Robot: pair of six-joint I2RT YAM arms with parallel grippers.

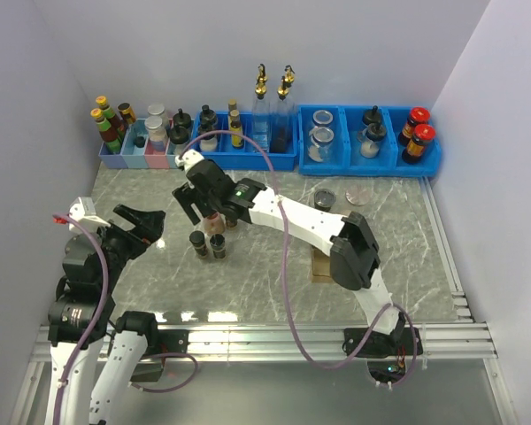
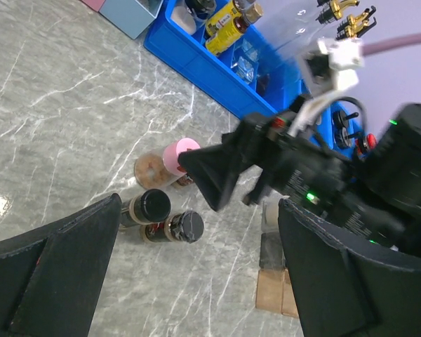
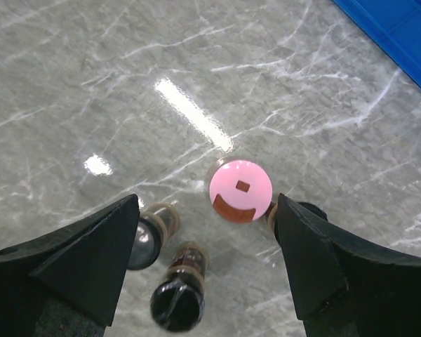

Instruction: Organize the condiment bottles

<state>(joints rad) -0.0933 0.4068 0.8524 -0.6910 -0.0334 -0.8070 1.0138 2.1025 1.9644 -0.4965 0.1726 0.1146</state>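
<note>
Grey marble surface (image 1: 398, 230) carries a small cluster of spice jars left of centre, and the right arm stretches across to hang over them. The right fingers (image 3: 316, 267) are spread wide with the pink-lidded jar (image 3: 240, 189) standing upright below and just ahead of them. In the right wrist view its lid sits just beside one finger and well apart from the other, and that near finger does not touch it yet. The jar stands on the surface, not lifted.

Two black-lidded jars (image 3: 179, 302) stand upright just beside each other on the near side of the pink one, close to it, outside the span of the fingers. A fourth jar (image 3: 310, 210) peeps out behind one finger, mostly hidden.

The left fingers (image 2: 56, 274) are spread too, with nothing between them, hovering above the surface to the left of the cluster and pointed toward it.

Along the far edge runs a row of blue bins (image 1: 248, 158) holding more jars and bottles, with smaller pale bins (image 1: 146, 158) at the left end. A brown block (image 1: 321, 266) lies under the right arm.
</note>
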